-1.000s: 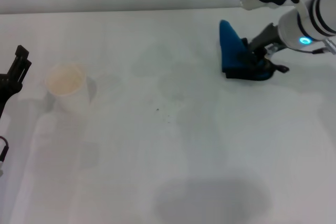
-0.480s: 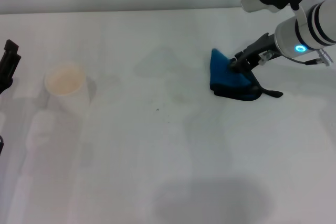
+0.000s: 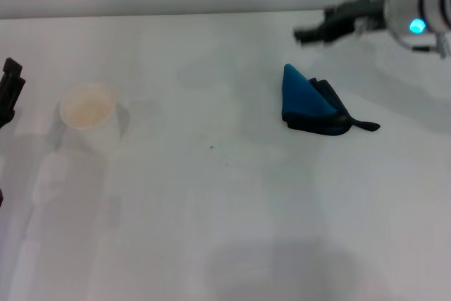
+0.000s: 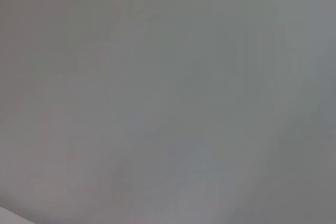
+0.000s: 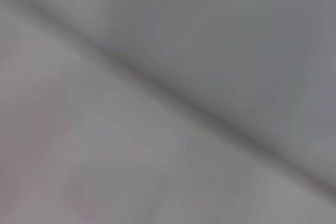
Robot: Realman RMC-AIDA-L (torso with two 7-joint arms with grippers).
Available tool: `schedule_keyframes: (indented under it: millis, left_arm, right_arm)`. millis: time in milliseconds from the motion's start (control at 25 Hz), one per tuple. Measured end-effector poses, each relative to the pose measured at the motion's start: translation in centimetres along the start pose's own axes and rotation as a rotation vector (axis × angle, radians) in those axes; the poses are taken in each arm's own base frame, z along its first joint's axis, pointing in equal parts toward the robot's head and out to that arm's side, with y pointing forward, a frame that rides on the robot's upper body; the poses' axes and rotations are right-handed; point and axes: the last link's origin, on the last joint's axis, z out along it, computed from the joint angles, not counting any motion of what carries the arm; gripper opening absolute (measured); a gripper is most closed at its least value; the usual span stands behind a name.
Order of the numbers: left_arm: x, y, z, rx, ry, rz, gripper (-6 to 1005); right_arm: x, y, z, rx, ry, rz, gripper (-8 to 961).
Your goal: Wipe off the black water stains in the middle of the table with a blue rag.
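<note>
Rag (image 3: 311,109) lies crumpled on table (image 3: 232,209), soft and light, best pinched at raised fold; right gripper (image 3: 304,34) above it, jaw state unclear.

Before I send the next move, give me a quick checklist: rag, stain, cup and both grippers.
1. Rag free of the gripper: ok, lying bunched on the table.
2. Right gripper clear of the rag: ok, raised beyond it; open or shut: cannot tell.
3. Stain gone: mostly ok, only tiny dark specks remain mid-table.
4. Cup upright, apart from the rag: ok.
5. Left gripper parked at the table's left edge: ok.
</note>
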Motion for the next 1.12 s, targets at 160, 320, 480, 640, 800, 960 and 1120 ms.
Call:
schedule_keyframes:
  millis: [160, 320, 480, 640, 800, 960, 1120]
  left_arm:
    - [-0.1, -0.1, -0.2, 0.004, -0.004, 0.000, 876]
    - [-0.1, -0.3, -0.5, 0.012, -0.004, 0.000, 877]
    - [-0.2, -0.5, -0.7, 0.020, -0.006, 0.000, 876]
    - [-0.2, -0.6, -0.7, 0.023, -0.010, 0.003, 876]
    - [-0.2, -0.8, -0.8, 0.028, -0.013, 0.012, 876]
    - [-0.2, -0.8, -0.7, 0.029, -0.015, 0.013, 876]
    - [-0.2, -0.8, -0.6, 0.027, -0.017, 0.014, 877]
  right_arm:
    - [-1.2, -2.5, -2.7, -0.016, -0.277, 0.186, 730]
    - [0.2, -5.3, -5.3, -0.115, -0.584, 0.454, 808]
    - [3.9, -7.8, -7.8, -0.113, -0.871, 0.612, 865]
    - [8.7, -9.2, -8.3, 0.090, -0.925, 0.560, 875]
    - [12.5, -8.9, -7.1, 0.290, -0.837, 0.374, 872]
    - [14.8, -8.3, -5.7, 0.406, -0.739, 0.282, 872]
    - [15.9, -7.9, -4.7, 0.456, -0.658, 0.235, 872]
